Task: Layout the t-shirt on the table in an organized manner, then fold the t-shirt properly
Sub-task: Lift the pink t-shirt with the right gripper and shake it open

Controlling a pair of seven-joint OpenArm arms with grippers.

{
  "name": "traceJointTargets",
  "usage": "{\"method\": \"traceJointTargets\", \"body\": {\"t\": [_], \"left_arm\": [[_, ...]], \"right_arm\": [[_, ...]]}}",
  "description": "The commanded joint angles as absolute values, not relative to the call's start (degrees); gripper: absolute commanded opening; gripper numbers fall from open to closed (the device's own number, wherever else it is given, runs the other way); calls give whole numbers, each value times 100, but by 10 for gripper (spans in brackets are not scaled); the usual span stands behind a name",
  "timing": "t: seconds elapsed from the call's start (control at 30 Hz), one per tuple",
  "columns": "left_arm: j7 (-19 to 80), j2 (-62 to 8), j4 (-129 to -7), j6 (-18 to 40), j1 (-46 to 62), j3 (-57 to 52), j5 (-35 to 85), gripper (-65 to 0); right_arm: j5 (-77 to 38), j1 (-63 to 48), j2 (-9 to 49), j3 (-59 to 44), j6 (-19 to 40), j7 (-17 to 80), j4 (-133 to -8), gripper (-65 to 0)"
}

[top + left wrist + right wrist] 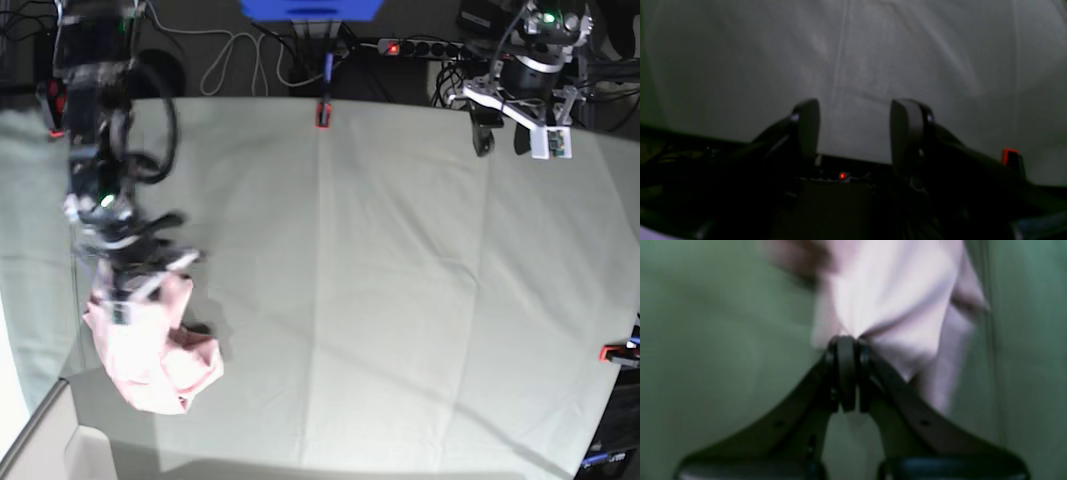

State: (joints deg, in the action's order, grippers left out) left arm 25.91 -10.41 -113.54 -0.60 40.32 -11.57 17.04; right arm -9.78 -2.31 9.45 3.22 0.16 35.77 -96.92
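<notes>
Table (400, 280) cloth creased; clamps (323, 113) at edges.

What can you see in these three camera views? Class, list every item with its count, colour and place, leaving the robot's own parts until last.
t-shirt: one, pale pink, bunched near the table's left front corner in the base view.
table: one, pale grey-green cloth cover.
clamps: three visible, red and black, at the table's edges.
power strip: one, red switch, beyond the far edge.
right gripper: one, black, shut on the t-shirt.
left gripper: one, black, open at the far edge, holding nothing.
</notes>
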Motion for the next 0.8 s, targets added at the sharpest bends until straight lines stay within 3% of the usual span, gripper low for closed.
{"method": "traceJointTargets", "body": {"t": [0.0, 0.2, 0.4, 0.57, 0.77], "left_arm": [[2466, -1068, -11468, -66, 4066, -1182, 1710, -322], [2466, -1068, -11477, -66, 3960, -1174, 1710, -322], [2492, -1068, -11477, -66, 3837, -1174, 1710, -322], [2492, -1068, -11486, -66, 3846, -1182, 1710, -307], [2484, -1068, -11486, -66, 3829, -1182, 1710, -218]], "right_arm": [[-980, -330, 954, 426, 31, 3503, -10105, -650], [-980, -1191, 927, 1842, 66, 3530, -11160, -650], [-963, -1358, 954, 3626, 752, 3538, -10809, -650], [-963, -1314, 971, 3864, 778, 3547, -10642, -650], [-971, -1288, 1059, 3846, 778, 3996, -10765, -491]]}}
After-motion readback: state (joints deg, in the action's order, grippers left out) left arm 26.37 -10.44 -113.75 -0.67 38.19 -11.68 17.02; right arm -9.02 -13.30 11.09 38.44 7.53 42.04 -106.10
